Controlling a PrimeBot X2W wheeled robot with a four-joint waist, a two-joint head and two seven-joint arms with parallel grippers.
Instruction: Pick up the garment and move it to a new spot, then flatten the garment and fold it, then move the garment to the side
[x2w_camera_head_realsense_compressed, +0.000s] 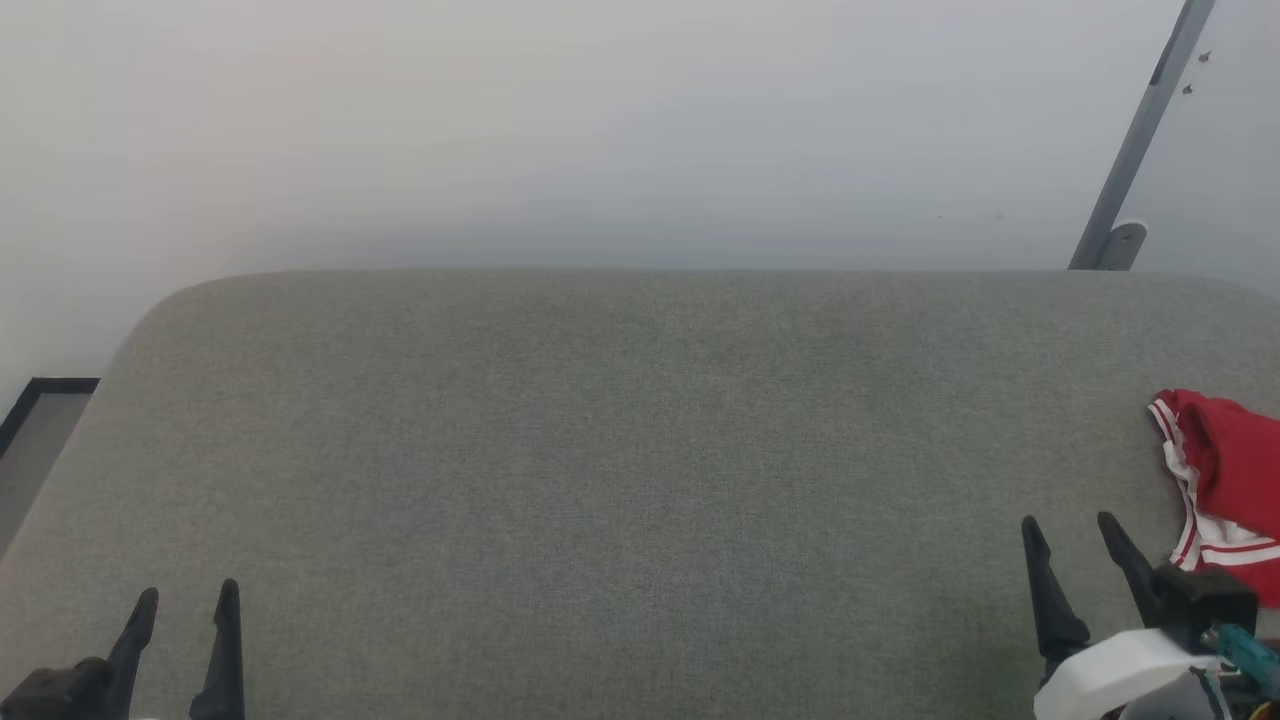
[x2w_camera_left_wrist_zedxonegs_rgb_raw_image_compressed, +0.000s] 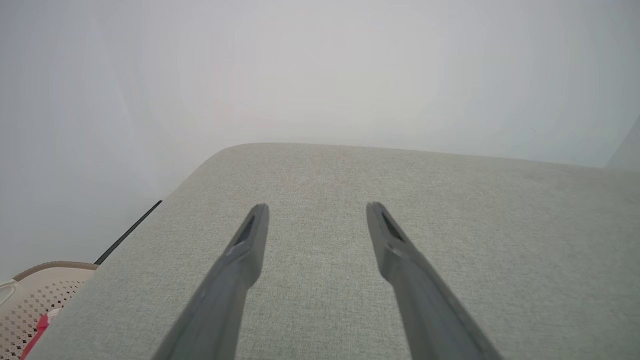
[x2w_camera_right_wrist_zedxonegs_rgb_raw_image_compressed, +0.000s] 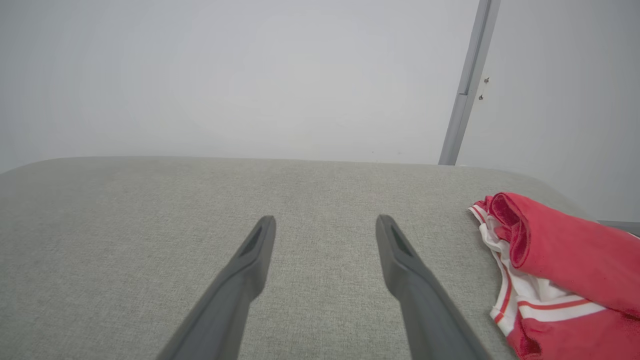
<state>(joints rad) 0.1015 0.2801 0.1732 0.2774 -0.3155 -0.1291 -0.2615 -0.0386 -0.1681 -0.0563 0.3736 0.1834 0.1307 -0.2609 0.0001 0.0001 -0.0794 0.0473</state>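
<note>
The garment (x2w_camera_head_realsense_compressed: 1228, 480) is a red shirt with white, red-striped trim, lying folded at the right edge of the grey fabric surface (x2w_camera_head_realsense_compressed: 640, 450); its lettering is hidden. In the right wrist view the garment (x2w_camera_right_wrist_zedxonegs_rgb_raw_image_compressed: 555, 260) lies to the right of my fingers, apart from them. My right gripper (x2w_camera_head_realsense_compressed: 1070, 535) stands open just left of it with nothing between its fingers. At the lower left my left gripper (x2w_camera_head_realsense_compressed: 188, 600) is open too, over bare fabric. Both wrist views show the spread fingers, left gripper (x2w_camera_left_wrist_zedxonegs_rgb_raw_image_compressed: 316, 210) and right gripper (x2w_camera_right_wrist_zedxonegs_rgb_raw_image_compressed: 325, 222), above the surface.
A pale wall rises behind the surface, with a grey metal post (x2w_camera_head_realsense_compressed: 1140, 140) at the back right. A beige perforated basket (x2w_camera_left_wrist_zedxonegs_rgb_raw_image_compressed: 35, 295) with something red in it sits beyond the surface's left edge. Floor with a dark skirting (x2w_camera_head_realsense_compressed: 40, 400) shows at the far left.
</note>
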